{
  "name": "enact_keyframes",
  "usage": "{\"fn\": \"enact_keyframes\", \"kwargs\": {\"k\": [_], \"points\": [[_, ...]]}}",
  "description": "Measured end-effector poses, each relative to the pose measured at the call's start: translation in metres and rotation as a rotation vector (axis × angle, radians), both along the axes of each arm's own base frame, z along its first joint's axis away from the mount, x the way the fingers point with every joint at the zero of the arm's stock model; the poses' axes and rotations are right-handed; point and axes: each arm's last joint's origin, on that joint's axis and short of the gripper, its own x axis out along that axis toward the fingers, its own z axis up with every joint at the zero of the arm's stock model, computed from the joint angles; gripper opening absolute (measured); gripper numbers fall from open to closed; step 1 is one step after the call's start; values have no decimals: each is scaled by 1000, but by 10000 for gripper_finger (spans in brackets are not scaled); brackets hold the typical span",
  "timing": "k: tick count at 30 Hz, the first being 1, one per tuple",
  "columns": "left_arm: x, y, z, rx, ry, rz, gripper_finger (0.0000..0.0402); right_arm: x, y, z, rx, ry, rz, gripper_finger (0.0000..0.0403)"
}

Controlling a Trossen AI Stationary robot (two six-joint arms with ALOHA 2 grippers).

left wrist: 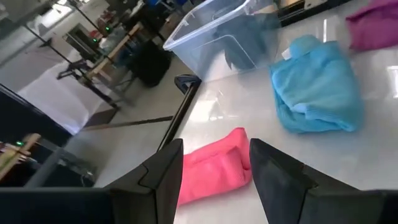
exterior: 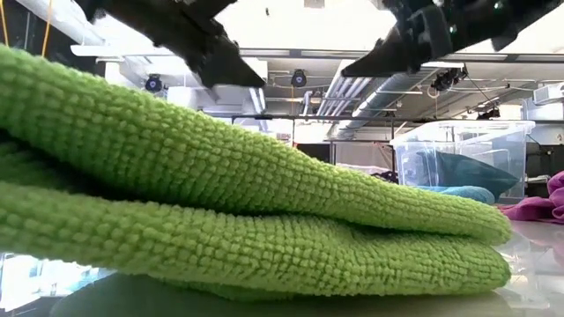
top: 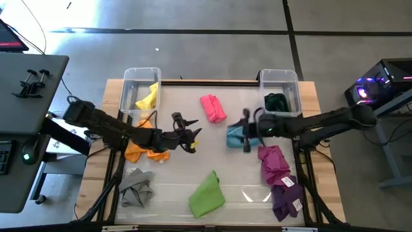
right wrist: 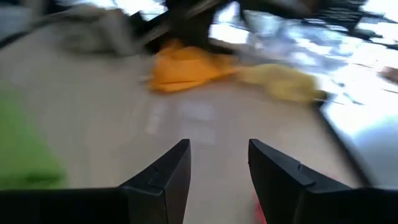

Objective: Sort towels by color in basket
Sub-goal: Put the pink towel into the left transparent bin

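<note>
Both arms are dark, pretty much matte black, built from chunky jointed segments. The left arm (top: 106,125) ends in a thin, spiky-looking left gripper (top: 187,134) with a small yellowish bit at about 3 o'clock. The right arm (top: 322,122) carries a blocky right gripper (top: 244,132). Up close the fingers (left wrist: 163,177) are flat, angular black wedges with plain faces.

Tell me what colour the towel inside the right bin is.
Dark green towel; the high view shows it best, inside the right bin.
</note>
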Motion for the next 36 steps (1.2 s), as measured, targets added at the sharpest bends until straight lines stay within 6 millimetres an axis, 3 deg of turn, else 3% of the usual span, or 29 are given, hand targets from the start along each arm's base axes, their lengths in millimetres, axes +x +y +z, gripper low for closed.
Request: {"fn": "enact_keyframes", "kwargs": {"k": [3, 8, 15, 20, 26, 32, 36], "points": [[-13, 3, 12, -44, -11, 11, 172, 15, 3, -14, 29, -12, 29, 156], [-28, 11, 22, -106, -12, 59, 172, 43, -9, -28, 69, 22, -105, 169], [-30, 15, 20, -126, -3, 85, 172, 89, -50, -39, 150, 166, -451, 221], [-28, 20, 18, -138, -1, 94, 172, 112, -82, -64, 219, 347, -611, 223], [-27, 24, 15, -162, 10, 94, 172, 123, -95, -97, 221, 478, -648, 156], [-25, 25, 12, -192, 37, 47, 172, 128, -91, -115, 278, 497, -518, 29], [-30, 23, 10, -183, 34, 69, 172, 120, -81, -125, 297, 358, -402, 20]]}}
